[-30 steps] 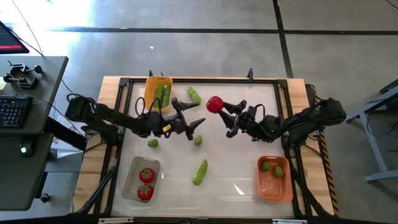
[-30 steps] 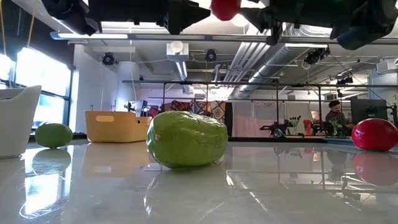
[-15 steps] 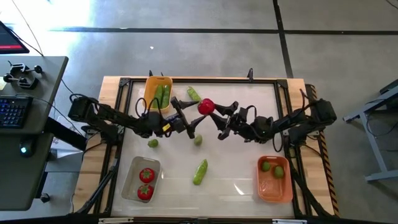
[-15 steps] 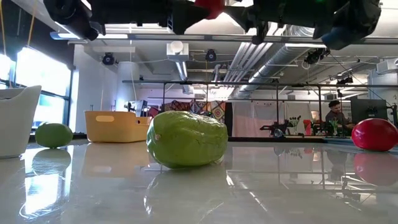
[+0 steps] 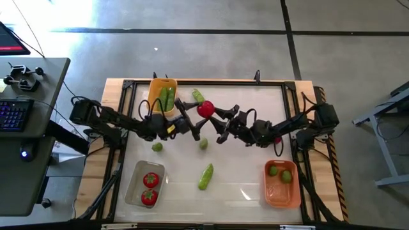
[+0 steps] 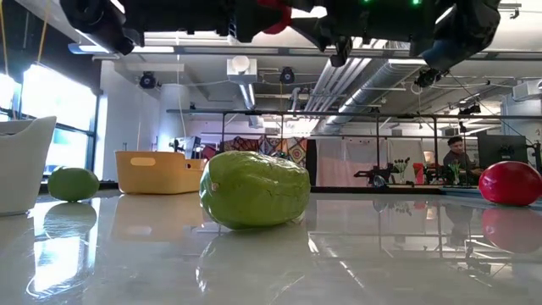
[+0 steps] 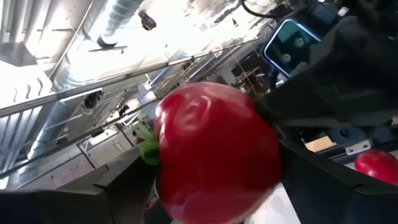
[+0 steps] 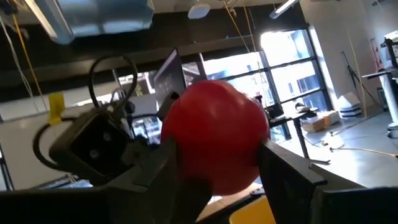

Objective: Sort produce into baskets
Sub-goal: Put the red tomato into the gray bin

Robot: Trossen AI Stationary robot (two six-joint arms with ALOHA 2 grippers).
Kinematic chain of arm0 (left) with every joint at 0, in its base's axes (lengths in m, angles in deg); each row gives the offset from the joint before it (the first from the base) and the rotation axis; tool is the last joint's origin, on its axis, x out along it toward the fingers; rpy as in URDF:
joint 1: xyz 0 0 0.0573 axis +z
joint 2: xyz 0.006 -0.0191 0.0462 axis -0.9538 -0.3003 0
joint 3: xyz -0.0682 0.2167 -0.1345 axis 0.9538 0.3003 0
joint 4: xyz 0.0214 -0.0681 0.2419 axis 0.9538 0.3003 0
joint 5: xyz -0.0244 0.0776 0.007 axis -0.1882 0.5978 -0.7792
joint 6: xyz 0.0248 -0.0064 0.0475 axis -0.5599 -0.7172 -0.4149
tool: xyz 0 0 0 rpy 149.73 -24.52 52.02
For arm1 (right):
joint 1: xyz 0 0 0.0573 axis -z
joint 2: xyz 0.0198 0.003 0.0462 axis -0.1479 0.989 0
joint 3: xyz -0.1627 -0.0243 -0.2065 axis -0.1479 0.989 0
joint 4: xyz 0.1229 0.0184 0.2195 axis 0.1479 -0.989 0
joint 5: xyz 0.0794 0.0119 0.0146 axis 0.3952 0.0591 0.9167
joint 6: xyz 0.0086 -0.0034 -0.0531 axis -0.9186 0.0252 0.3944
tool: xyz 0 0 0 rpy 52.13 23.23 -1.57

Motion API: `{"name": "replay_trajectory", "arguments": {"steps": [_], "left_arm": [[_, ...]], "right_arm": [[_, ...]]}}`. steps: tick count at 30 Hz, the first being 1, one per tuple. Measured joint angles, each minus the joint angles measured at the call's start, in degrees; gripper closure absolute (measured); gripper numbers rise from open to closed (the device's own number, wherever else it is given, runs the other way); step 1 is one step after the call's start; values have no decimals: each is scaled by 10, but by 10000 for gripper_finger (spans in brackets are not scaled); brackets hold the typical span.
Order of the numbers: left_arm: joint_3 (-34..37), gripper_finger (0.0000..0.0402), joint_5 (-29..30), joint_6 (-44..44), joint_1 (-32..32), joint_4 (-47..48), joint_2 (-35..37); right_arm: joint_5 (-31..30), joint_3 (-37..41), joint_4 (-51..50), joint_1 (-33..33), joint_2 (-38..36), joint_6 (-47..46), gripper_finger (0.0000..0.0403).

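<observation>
Above the worktop's middle, your right gripper (image 5: 215, 117) holds a tomato (image 5: 205, 110) out to the wide-open left gripper (image 5: 193, 122). Six pieces are already binned; two limes (image 5: 156, 147), two cucumbers (image 5: 205, 176) and another tomato (image 6: 511, 183) are left.

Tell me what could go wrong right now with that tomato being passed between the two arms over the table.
The tomato is held high above the table by the right end effector, so a mistimed release could drop it and let it roll. The left end effector is open very close by, so the fingers might collide. A fall might also knock the loose lime lying roughly below.
</observation>
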Motion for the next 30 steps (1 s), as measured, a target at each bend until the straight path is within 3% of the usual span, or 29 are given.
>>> {"name": "replay_trajectory", "arguments": {"steps": [9, 20, 26, 30], "left_arm": [[2, 174, 35, 14, 4, 40, 0], [0, 174, 10, 91, 48, 132, -2], [0, 175, -44, 141, 78, 188, -2], [0, 175, -86, 174, 97, 215, 1]], "right_arm": [[-43, -7, -95, 19, -8, 0, 205], [-61, -6, -287, 25, -100, 22, 132], [-70, -6, -390, 31, -149, 46, 149], [-52, -6, -469, 56, -153, 48, 208]]}}
